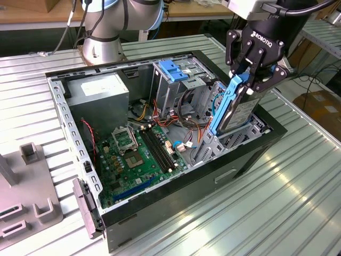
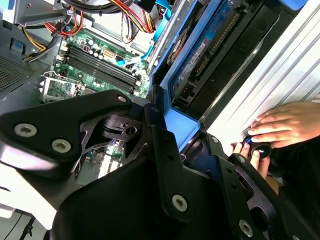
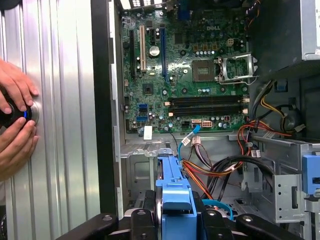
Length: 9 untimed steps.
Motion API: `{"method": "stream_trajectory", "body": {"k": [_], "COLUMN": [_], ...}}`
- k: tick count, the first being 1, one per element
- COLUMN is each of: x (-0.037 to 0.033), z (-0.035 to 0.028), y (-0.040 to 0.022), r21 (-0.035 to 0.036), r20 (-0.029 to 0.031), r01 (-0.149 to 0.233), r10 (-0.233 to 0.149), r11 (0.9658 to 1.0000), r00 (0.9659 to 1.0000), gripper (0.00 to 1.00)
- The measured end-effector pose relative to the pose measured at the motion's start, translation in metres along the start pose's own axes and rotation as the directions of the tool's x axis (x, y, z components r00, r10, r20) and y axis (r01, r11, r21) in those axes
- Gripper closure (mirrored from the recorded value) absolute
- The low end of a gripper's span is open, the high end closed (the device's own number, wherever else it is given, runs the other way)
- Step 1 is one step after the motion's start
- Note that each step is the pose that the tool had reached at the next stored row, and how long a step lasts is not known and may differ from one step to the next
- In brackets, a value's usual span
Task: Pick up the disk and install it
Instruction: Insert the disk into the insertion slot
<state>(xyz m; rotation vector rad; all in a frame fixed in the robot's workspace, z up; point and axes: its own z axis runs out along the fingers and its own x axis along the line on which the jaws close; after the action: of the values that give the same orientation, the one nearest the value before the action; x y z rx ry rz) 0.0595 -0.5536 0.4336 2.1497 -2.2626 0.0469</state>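
Note:
The disk (image 1: 242,113), dark metal with a label and blue side rails, hangs tilted on edge over the corner of the open computer case (image 1: 176,213) at the exterior view's right. My gripper (image 1: 254,80) is shut on its upper end, a finger on either side of the blue rail. The disk's lower end reaches down to the bay at that corner; whether it touches I cannot tell. In the second wrist view the disk (image 2: 207,47) shows its circuit-board side beyond my gripper (image 2: 172,131). In the first wrist view the disk's blue rail (image 3: 174,197) sits between the fingers (image 3: 142,220).
Inside the case lie a green motherboard (image 1: 138,154), loose coloured cables (image 1: 186,125), a grey power supply (image 1: 98,96) and a metal cage with a blue latch (image 1: 173,69). A person's hands (image 3: 15,115) rest on a black knob beside the case. A grey fixture (image 1: 26,197) stands at the exterior view's left.

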Motion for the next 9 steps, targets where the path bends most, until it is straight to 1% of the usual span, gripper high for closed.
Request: {"method": "stream_trajectory", "body": {"k": [9], "x": [-0.0001], "z": [0.0037], "y": [0.0], "r21": [0.0], "r20": [0.0], "r01": [0.0], "r10": [0.0], "r11": [1.0], "r00": [1.0], "gripper": [0.63]}}
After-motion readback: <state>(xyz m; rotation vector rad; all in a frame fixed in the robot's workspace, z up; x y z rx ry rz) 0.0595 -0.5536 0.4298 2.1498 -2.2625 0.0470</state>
